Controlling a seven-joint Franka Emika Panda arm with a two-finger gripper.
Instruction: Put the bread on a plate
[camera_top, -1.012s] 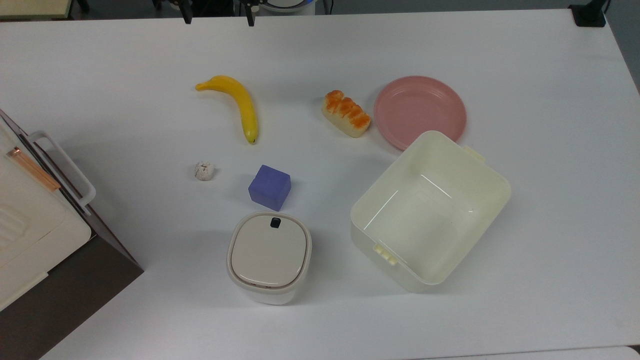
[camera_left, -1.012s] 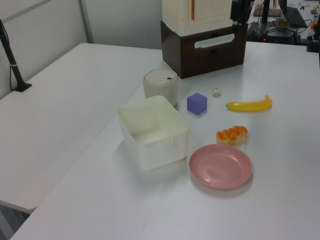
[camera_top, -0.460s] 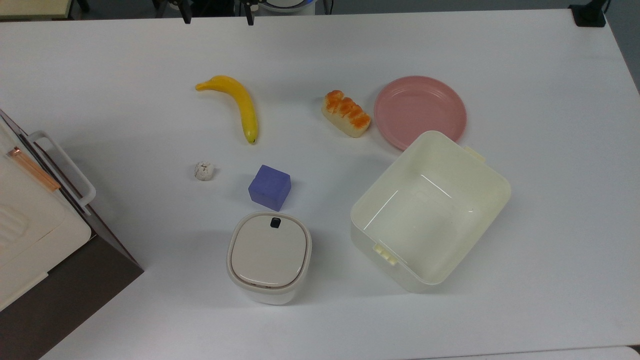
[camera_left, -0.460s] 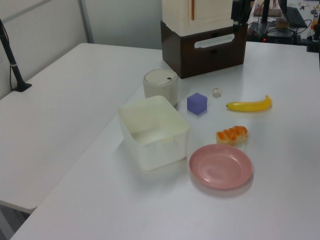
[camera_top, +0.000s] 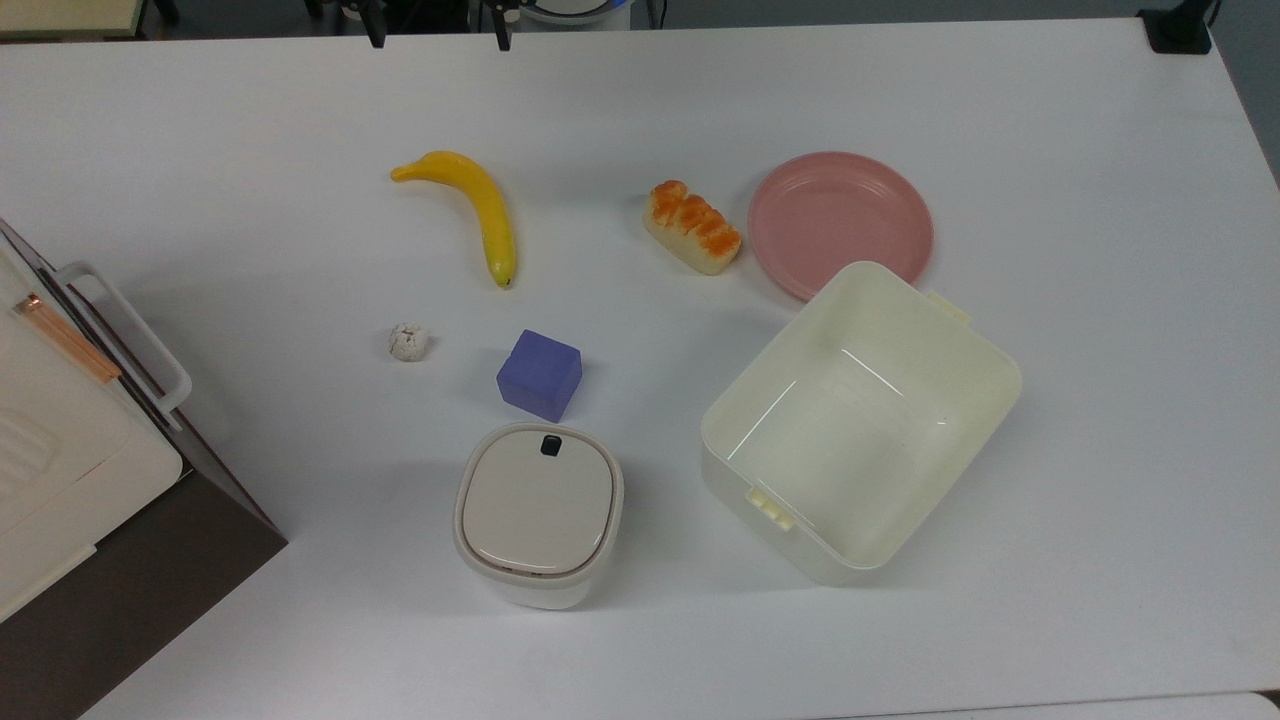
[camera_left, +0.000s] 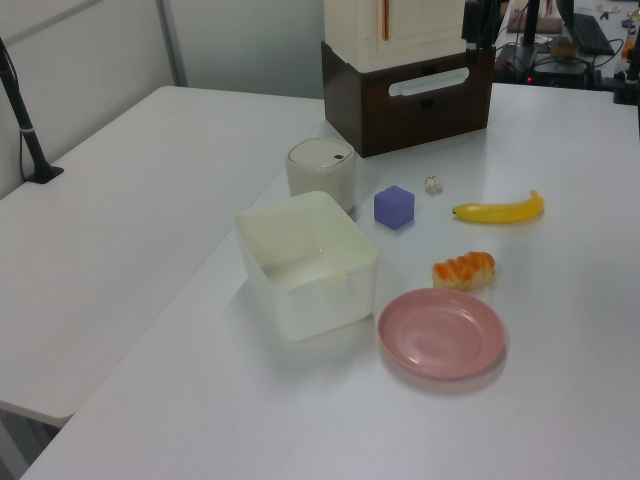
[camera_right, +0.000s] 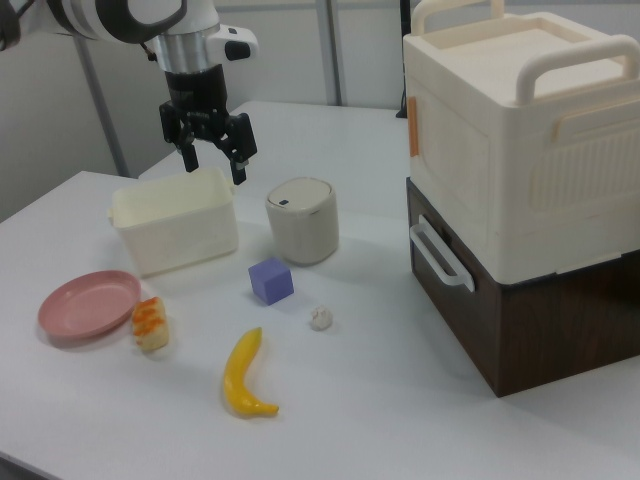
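The bread (camera_top: 693, 226), a small cream loaf with an orange-brown ridged top, lies on the white table just to the top view's left of the pink plate (camera_top: 840, 222), close to its rim. In the right view the bread (camera_right: 150, 323) sits beside the plate (camera_right: 88, 303) at the near left. My gripper (camera_right: 212, 165) hangs open and empty high above the table, at the table edge beyond the banana, well away from the bread. Its two dark fingertips (camera_top: 374, 36) poke in at the top view's upper edge.
A cream rectangular tub (camera_top: 862, 420) stands right next to the plate. A yellow banana (camera_top: 480, 207), a purple cube (camera_top: 540, 374), a small white lump (camera_top: 408, 342) and a lidded beige canister (camera_top: 538, 513) share the table. A cream-and-brown cabinet (camera_right: 520, 180) fills the right view's right side.
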